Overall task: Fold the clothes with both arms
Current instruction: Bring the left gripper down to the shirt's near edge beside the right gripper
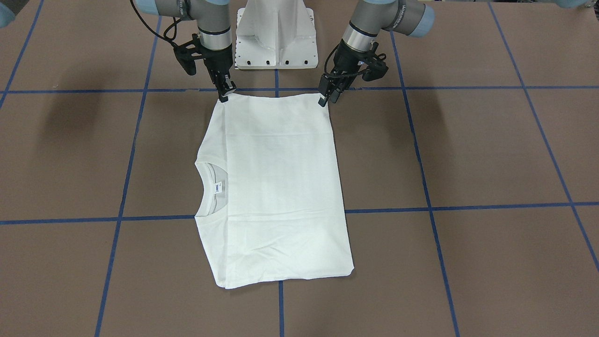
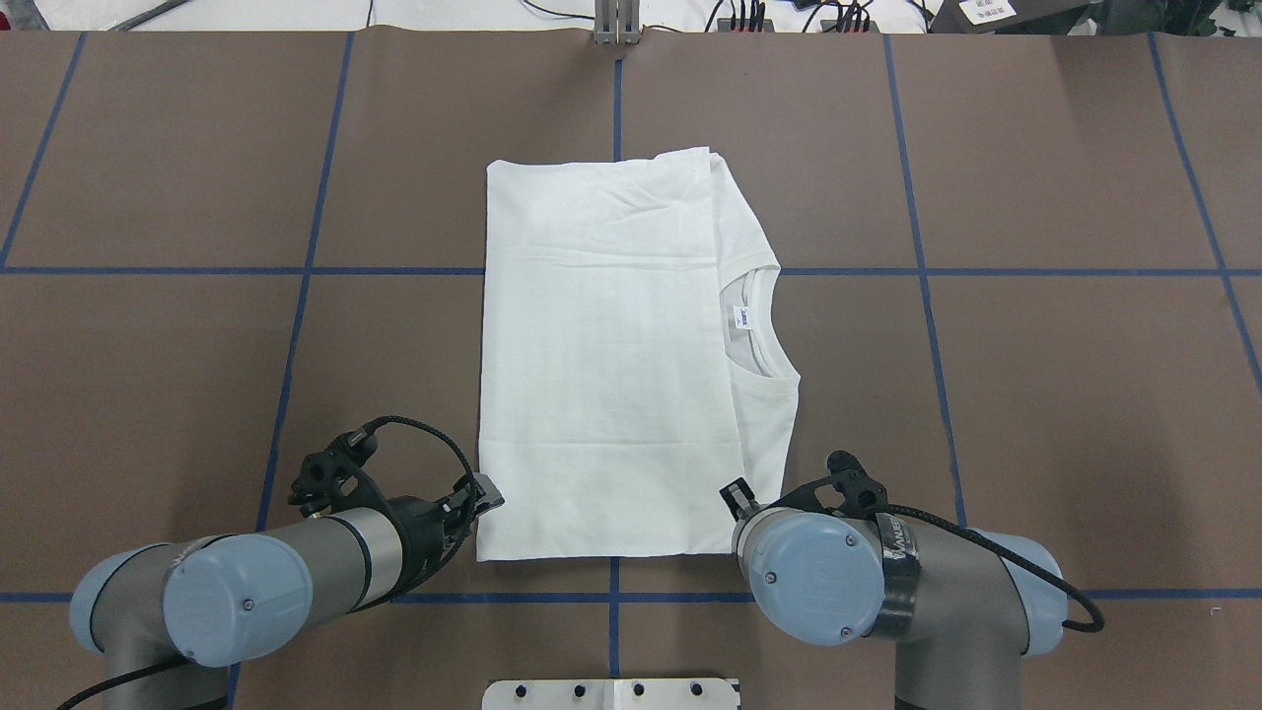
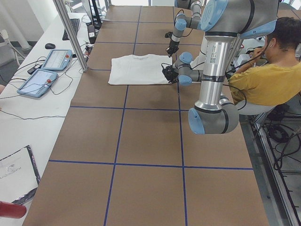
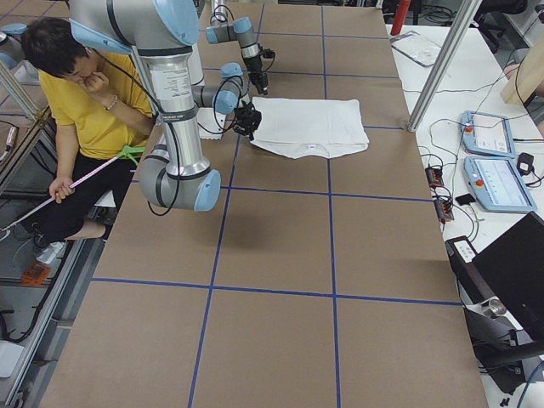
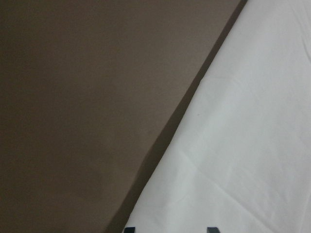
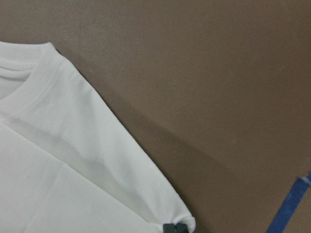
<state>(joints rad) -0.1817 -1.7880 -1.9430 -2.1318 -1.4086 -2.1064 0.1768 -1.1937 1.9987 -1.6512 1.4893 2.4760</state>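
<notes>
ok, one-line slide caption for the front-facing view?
Left arm's fingers and right arm's fingers at the robot-side corners of the folded white T-shirt on the taped table.

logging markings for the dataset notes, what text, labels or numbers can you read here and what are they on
Neck label of the T-shirt: blue print, too small to read.
Black band on the right arm: white letters wrapped round the curve, not readable for sure.
Sticker on the left arm: too small to read.
No print shows on the T-shirt's upward side, and nothing can be quoted.
</notes>
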